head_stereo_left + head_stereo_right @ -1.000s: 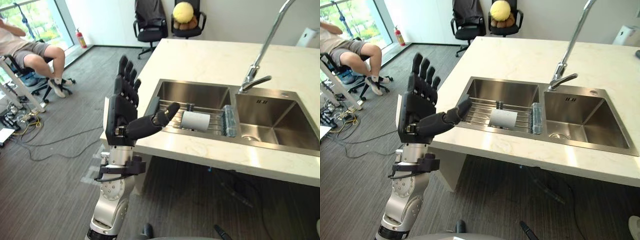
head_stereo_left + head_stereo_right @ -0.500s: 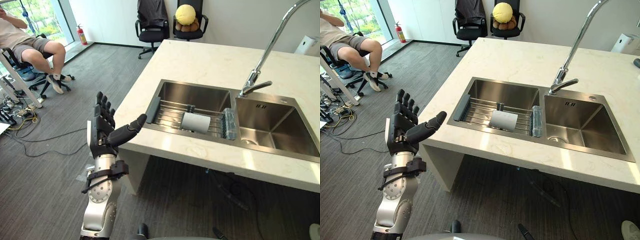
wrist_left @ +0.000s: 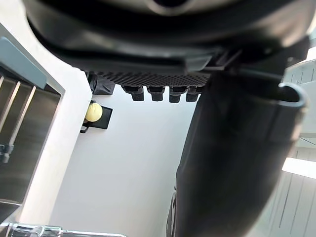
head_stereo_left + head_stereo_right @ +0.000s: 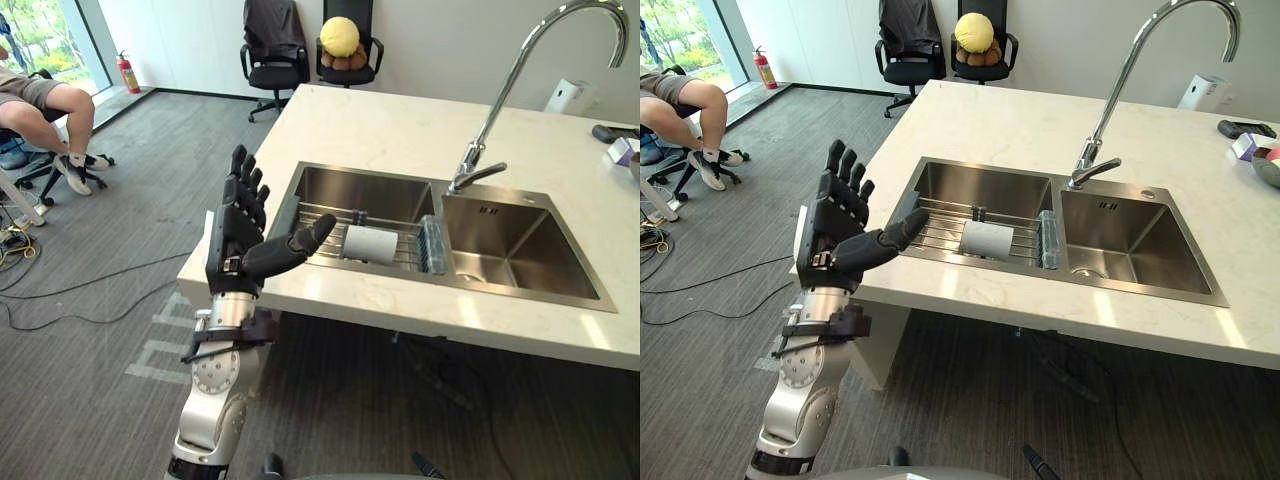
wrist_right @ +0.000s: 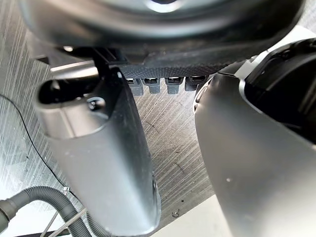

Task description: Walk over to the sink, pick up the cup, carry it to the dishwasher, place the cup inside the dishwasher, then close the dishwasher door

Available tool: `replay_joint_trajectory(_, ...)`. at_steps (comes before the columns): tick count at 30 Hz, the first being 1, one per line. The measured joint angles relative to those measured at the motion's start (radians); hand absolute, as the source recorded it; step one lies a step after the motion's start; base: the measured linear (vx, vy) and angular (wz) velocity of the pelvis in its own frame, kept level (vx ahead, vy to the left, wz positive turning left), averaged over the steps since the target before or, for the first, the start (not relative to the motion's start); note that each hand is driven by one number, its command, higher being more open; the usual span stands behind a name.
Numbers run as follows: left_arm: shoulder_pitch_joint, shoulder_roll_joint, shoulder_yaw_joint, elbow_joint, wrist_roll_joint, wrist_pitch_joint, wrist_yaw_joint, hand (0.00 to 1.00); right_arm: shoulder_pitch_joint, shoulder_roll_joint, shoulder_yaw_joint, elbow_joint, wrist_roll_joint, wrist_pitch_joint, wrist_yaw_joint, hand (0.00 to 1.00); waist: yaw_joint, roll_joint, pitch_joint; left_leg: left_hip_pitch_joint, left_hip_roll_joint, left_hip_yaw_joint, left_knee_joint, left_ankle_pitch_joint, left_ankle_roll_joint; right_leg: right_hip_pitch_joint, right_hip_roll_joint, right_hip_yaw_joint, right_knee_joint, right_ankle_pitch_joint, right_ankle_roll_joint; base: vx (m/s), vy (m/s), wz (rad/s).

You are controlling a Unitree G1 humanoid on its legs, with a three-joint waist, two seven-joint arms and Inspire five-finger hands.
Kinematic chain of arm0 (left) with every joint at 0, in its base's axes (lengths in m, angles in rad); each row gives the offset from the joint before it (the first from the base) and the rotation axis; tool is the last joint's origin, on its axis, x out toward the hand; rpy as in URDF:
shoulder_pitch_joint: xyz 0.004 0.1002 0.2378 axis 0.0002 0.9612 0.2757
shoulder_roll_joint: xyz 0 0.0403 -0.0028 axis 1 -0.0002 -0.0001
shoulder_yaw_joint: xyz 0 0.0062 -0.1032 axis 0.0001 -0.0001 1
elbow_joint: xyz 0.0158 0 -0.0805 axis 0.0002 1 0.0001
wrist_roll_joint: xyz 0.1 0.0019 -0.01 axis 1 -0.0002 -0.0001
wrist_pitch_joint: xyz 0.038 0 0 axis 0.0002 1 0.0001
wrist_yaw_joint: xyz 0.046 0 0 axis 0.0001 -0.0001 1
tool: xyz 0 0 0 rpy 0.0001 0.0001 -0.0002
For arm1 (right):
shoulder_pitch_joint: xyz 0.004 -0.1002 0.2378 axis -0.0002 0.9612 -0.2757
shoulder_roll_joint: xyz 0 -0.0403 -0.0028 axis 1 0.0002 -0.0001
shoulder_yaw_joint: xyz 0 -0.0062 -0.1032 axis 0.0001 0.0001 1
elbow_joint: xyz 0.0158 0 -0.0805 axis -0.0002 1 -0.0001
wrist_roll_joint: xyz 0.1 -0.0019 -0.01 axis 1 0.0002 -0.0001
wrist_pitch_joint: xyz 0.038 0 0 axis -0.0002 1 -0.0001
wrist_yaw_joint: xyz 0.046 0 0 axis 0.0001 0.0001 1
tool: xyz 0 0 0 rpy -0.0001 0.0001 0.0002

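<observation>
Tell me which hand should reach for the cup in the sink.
Left. The left hand is raised and open beside the sink, thumb toward the cup; the right hand hangs over the floor.

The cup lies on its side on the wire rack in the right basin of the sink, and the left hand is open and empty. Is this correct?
No: the left eye view shows the cup lying on its side on the wire rack in the left basin of the sink, not the right. The left hand is open and empty.

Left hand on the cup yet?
No, the left hand is open beside the counter, apart from the cup on the sink rack.
</observation>
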Motion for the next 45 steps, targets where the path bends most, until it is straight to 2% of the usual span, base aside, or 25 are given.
replay_joint_trajectory(1, -0.064, 0.002, -0.016, 0.031, -0.009, 0.027, -0.001, 1.0, -0.011, 0.001, 0.0, 0.0, 0.014, -0.007, -0.058, 1.0, -0.016, -0.02, -0.004, 0.027, -0.049, 0.007, 0.015, -0.022, 0.018, 0.004, -0.055, -0.009, 0.06, -0.039, 0.002, 0.04, 0.097, 0.18)
replay_joint_trajectory(2, -0.075, 0.002, -0.02, 0.036, -0.01, 0.029, -0.002, 1.0, -0.012, -0.003, -0.002, 0.001, 0.014, -0.008, -0.069, 1.0, -0.019, -0.018, -0.005, 0.031, -0.055, 0.006, 0.018, -0.03, 0.026, 0.008, -0.059, -0.01, 0.08, -0.041, 0.005, 0.11, 0.106, 0.1)
replay_joint_trajectory(3, -0.134, -0.003, -0.016, 0.064, -0.011, 0.033, -0.011, 1.0, -0.038, -0.014, -0.006, 0.011, 0.016, -0.011, -0.123, 1.0, -0.025, -0.002, 0.01, 0.055, -0.065, 0.01, 0.025, -0.055, 0.048, -0.056, -0.105, -0.046, 0.284, -0.07, -0.018, 0.06, 0.052, -0.06)
replay_joint_trajectory(4, -0.164, -0.001, -0.013, 0.089, -0.01, 0.035, -0.013, 1.0, -0.055, -0.011, -0.008, 0.016, 0.019, -0.015, -0.151, 1.0, -0.028, -0.006, 0.022, 0.068, -0.073, 0.012, 0.037, -0.062, 0.05, -0.106, -0.144, -0.074, 0.415, -0.062, -0.031, 0.05, 0.103, -0.09)
replay_joint_trajectory(5, -0.193, 0.004, -0.009, 0.127, -0.005, 0.042, -0.018, 1.0, -0.073, -0.006, -0.019, 0.018, 0.02, -0.021, -0.189, 1.0, -0.036, -0.011, 0.03, 0.101, -0.084, 0.015, 0.052, -0.079, 0.056, -0.165, -0.203, -0.095, 0.586, -0.016, -0.091, 0.03, 0.125, -0.19)
replay_joint_trajectory(6, -0.19, 0.005, -0.01, 0.129, 0.004, 0.046, -0.025, 1.0, -0.076, -0.006, -0.032, 0.023, 0.017, -0.022, -0.214, 1.0, -0.042, -0.005, 0.039, 0.134, -0.082, 0.027, 0.053, -0.109, 0.065, -0.176, -0.223, -0.094, 0.654, 0.037, -0.095, 0.07, 0.134, -0.23)
replay_joint_trajectory(8, -0.194, 0.015, -0.009, 0.127, 0.019, 0.036, -0.036, 1.0, -0.093, 0.005, -0.05, 0.033, 0.01, -0.022, -0.235, 1.0, -0.044, 0.008, 0.04, 0.15, -0.073, 0.034, 0.054, -0.126, 0.07, -0.193, -0.236, -0.088, 0.688, 0.045, -0.087, 0.11, 0.069, -0.21)
replay_joint_trajectory(9, -0.2, 0.022, -0.006, 0.127, 0.028, 0.031, -0.032, 1.0, -0.099, 0.016, -0.073, 0.042, 0.009, -0.02, -0.243, 1.0, -0.048, 0.011, 0.052, 0.148, -0.061, 0.035, 0.054, -0.129, 0.068, -0.212, -0.229, -0.091, 0.667, -0.01, -0.067, 0.09, 0.0, -0.09)
replay_joint_trajectory(10, -0.205, 0.026, -0.006, 0.129, 0.034, 0.031, -0.027, 1.0, -0.105, 0.025, -0.094, 0.044, 0.008, -0.02, -0.248, 1.0, -0.048, 0.014, 0.062, 0.147, -0.053, 0.035, 0.055, -0.13, 0.067, -0.22, -0.222, -0.092, 0.634, -0.024, -0.058, 0.08, -0.045, -0.02)
replay_joint_trajectory(13, -0.223, 0.081, -0.014, 0.176, 0.03, 0.031, 0.009, 1.0, -0.102, 0.06, -0.202, 0.056, -0.001, -0.018, -0.265, 1.0, -0.05, 0.023, 0.076, 0.141, -0.012, 0.04, 0.071, -0.149, 0.041, -0.258, -0.207, -0.068, 0.388, -0.005, -0.019, 0.12, -0.109, -0.05)
replay_joint_trajectory(16, -0.224, 0.113, -0.006, 0.204, -0.013, 0.029, 0.062, 1.0, -0.069, 0.069, -0.242, 0.051, -0.022, -0.015, -0.261, 1.0, -0.049, 0.013, 0.069, 0.149, 0.023, 0.044, 0.133, -0.207, -0.011, -0.25, -0.201, -0.062, 0.243, 0.109, -0.014, 0.18, -0.238, -0.04)
replay_joint_trajectory(17, -0.225, 0.116, 0.004, 0.203, -0.03, 0.017, 0.066, 1.0, -0.048, 0.074, -0.243, 0.049, -0.042, -0.015, -0.253, 1.0, -0.048, -0.011, 0.054, 0.149, 0.022, 0.039, 0.147, -0.225, -0.038, -0.233, -0.199, -0.073, 0.202, 0.163, -0.021, 0.26, -0.376, 0.12)
replay_joint_trajectory(18, -0.224, 0.113, 0.009, 0.207, -0.034, 0.0, 0.068, 1.0, -0.037, 0.072, -0.248, 0.05, -0.052, -0.015, -0.249, 1.0, -0.049, -0.017, 0.044, 0.153, 0.031, 0.034, 0.153, -0.234, -0.059, -0.215, -0.198, -0.088, 0.187, 0.156, 0.04, 0.33, -0.431, 0.19)
replay_joint_trajectory(21, -0.244, 0.069, -0.014, 0.209, -0.043, 0.001, 0.076, 1.0, -0.033, 0.054, -0.338, 0.053, -0.079, -0.02, -0.241, 1.0, -0.053, 0.062, 0.027, 0.157, 0.128, 0.027, 0.12, -0.21, -0.114, -0.2, -0.104, -0.146, 0.194, 0.1, 0.003, 0.29, -0.303, 0.21)
replay_joint_trajectory(26, -0.279, 0.038, -0.042, 0.256, -0.007, 0.016, 0.053, 1.0, -0.095, 0.034, -0.352, 0.079, -0.079, -0.054, -0.216, 1.0, -0.055, 0.068, 0.035, 0.183, 0.164, 0.04, 0.102, -0.189, -0.123, -0.186, -0.07, -0.163, 0.237, 0.034, -0.016, 0.17, -0.159, 0.1)
replay_joint_trajectory(29, -0.247, 0.035, -0.042, 0.27, 0.019, 0.036, 0.062, 1.0, -0.12, 0.027, -0.268, 0.08, -0.079, -0.057, -0.206, 1.0, -0.057, 0.08, 0.048, 0.132, 0.178, 0.039, 0.214, -0.255, -0.094, -0.193, -0.069, -0.158, 0.252, -0.015, 0.0, 0.05, -0.056, 0.06)
replay_joint_trajectory(31, -0.193, 0.033, -0.041, 0.27, 0.034, 0.04, 0.074, 1.0, -0.125, 0.019, -0.208, 0.098, -0.089, -0.054, -0.196, 1.0, -0.057, 0.082, 0.057, 0.062, 0.189, 0.04, 0.383, -0.29, -0.036, -0.188, -0.068, -0.139, 0.252, -0.03, -0.001, 0.02, -0.069, 0.08)
replay_joint_trajectory(32, -0.159, 0.029, -0.04, 0.27, 0.036, 0.04, 0.081, 1.0, -0.128, 0.013, -0.19, 0.111, -0.099, -0.046, -0.186, 1.0, -0.052, 0.09, 0.072, -0.014, 0.209, 0.031, 0.556, -0.29, 0.026, -0.167, -0.064, -0.135, 0.24, -0.031, -0.003, 0.07, -0.106, 0.02)
replay_joint_trajectory(33, -0.129, 0.024, -0.038, 0.271, 0.036, 0.041, 0.083, 1.0, -0.123, 0.005, -0.188, 0.114, -0.109, -0.042, -0.175, 1.0, -0.05, 0.112, 0.085, -0.077, 0.239, -0.005, 0.699, -0.267, 0.056, -0.13, -0.045, -0.138, 0.219, -0.033, -0.006, 0.1, -0.117, 0.01)
replay_joint_trajectory(35, -0.101, 0.027, -0.038, 0.281, 0.036, 0.042, 0.073, 1.0, -0.114, -0.011, -0.193, 0.115, -0.109, -0.036, -0.17, 1.0, -0.048, 0.114, 0.11, -0.123, 0.258, -0.041, 0.83, -0.227, 0.039, -0.057, -0.035, -0.149, 0.177, -0.026, -0.023, 0.19, -0.033, 0.07)
replay_joint_trajectory(37, -0.1, 0.026, -0.041, 0.284, 0.036, 0.042, 0.046, 1.0, -0.11, -0.023, -0.201, 0.109, -0.108, -0.035, -0.17, 1.0, -0.046, 0.112, 0.112, -0.125, 0.218, -0.037, 0.76, -0.297, 0.007, -0.03, -0.056, -0.152, 0.158, -0.014, -0.01, 0.15, 0.016, -0.01)
replay_joint_trajectory(38, -0.102, 0.026, -0.044, 0.282, 0.035, 0.04, 0.023, 1.0, -0.106, -0.044, -0.203, 0.104, -0.108, -0.035, -0.169, 1.0, -0.05, 0.113, 0.111, -0.116, 0.164, -0.02, 0.604, -0.282, 0.004, -0.027, -0.073, -0.149, 0.154, -0.01, -0.003, 0.16, 0.07, -0.05)
replay_joint_trajectory(39, -0.11, 0.023, -0.06, 0.28, 0.034, 0.039, 0.005, 1.0, -0.104, -0.064, -0.211, 0.094, -0.109, -0.034, -0.166, 1.0, -0.052, 0.129, 0.102, -0.11, 0.128, 0.0, 0.43, -0.181, 0.002, -0.029, -0.065, -0.146, 0.148, -0.009, 0.01, 0.16, 0.077, 0.0)
replay_joint_trajectory(42, -0.117, 0.035, -0.118, 0.28, 0.034, 0.038, -0.029, 1.0, -0.112, -0.048, -0.275, 0.094, -0.106, -0.027, -0.166, 1.0, -0.06, 0.12, 0.092, -0.023, 0.079, 0.005, 0.216, -0.135, -0.055, -0.034, -0.084, -0.144, 0.113, -0.004, 0.024, 0.14, 0.074, 0.23)
replay_joint_trajectory(45, -0.113, 0.049, -0.184, 0.28, 0.034, 0.05, -0.038, 1.0, -0.127, -0.025, -0.315, 0.114, -0.104, -0.013, -0.165, 1.0, -0.056, 0.119, 0.093, 0.007, 0.05, 0.002, 0.103, -0.079, -0.052, -0.031, -0.094, -0.16, 0.086, 0.007, 0.042, 0.05, 0.037, 0.19)
